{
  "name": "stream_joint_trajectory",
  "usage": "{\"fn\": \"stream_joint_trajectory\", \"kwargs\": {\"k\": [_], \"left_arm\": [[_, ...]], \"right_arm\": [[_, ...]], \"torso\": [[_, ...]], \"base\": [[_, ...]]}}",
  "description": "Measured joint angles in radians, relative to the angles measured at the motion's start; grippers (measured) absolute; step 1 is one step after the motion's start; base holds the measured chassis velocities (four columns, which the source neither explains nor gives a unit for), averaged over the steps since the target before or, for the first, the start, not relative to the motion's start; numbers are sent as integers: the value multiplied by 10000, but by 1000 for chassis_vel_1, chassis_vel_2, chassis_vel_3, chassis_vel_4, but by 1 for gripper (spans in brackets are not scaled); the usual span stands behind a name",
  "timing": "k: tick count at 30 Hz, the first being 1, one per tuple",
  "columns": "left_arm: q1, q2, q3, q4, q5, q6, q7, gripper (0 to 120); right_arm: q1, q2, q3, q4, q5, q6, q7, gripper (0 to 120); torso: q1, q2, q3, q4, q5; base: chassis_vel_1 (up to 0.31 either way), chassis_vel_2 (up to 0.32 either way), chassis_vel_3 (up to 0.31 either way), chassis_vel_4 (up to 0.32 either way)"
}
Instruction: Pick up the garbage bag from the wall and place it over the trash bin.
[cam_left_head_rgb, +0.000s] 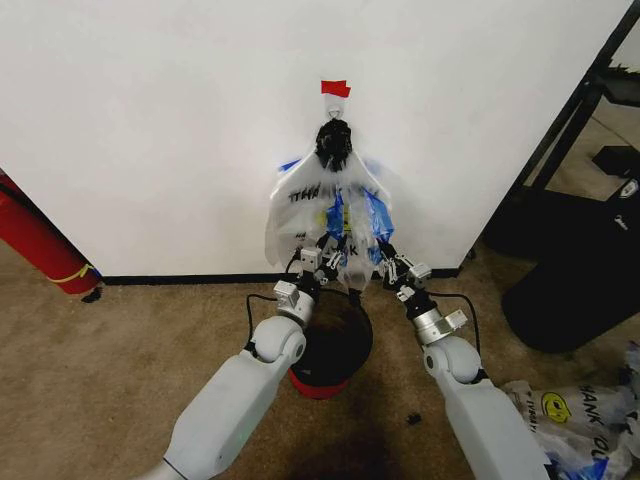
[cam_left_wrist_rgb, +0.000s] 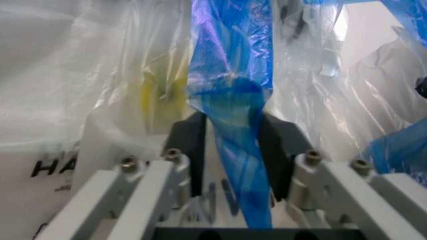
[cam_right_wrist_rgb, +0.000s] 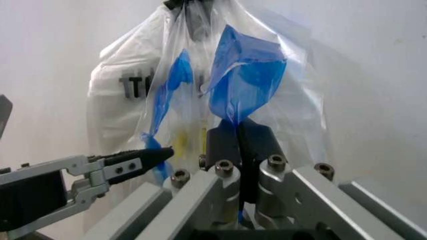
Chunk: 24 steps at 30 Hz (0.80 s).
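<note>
The garbage bag (cam_left_head_rgb: 318, 205), thin white plastic with blue handle strips and black print, hangs from a black clip on a hook on the white wall (cam_left_head_rgb: 150, 120), under a piece of red tape (cam_left_head_rgb: 336, 88). My left gripper (cam_left_head_rgb: 330, 262) is closing on a twisted blue strip (cam_left_wrist_rgb: 230, 100) at the bag's lower edge. Beside it, my right gripper (cam_left_head_rgb: 387, 262) is shut on another blue strip (cam_right_wrist_rgb: 247, 85). In the right wrist view the left gripper (cam_right_wrist_rgb: 163, 151) is closing on its strip. The black mesh trash bin (cam_left_head_rgb: 340, 335) with a red base stands on the carpet right below both grippers.
A red cylinder with a yellow band (cam_left_head_rgb: 35, 245) leans at the left by the black baseboard. A black rack (cam_left_head_rgb: 585, 100) and a dark bulky object (cam_left_head_rgb: 570, 290) stand at the right. More smiley-printed bags (cam_left_head_rgb: 570, 410) lie at the bottom right.
</note>
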Motion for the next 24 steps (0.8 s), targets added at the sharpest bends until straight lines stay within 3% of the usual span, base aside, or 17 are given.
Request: {"fn": "stream_joint_trajectory", "kwargs": {"k": [7,12,19,24], "left_arm": [[359,155,-154,-451,19,-40,-44,1],[746,323,-320,-944,74,-40,-96,0],[2898,1225,-1569,-3186,1025,7,-345,0],[4588,1658,-2294,-4827,2159,697,-1381,0]], "right_arm": [[-119,-76,5,104,-17,54,0,0],[-268,-174,48,263,-17,71,5,0],[-2076,-924,530,1441,-86,208,40,0],[-3880,-1067,904,2151,-158,864,44,0]], "torso": [[0,0,0,0,0],[0,0,0,0,0],[-1,1,-2,1,-1],[-1,3,-2,-3,-1]], "base": [[0,0,0,0],[0,0,0,0],[0,0,0,0],[0,0,0,0]]}}
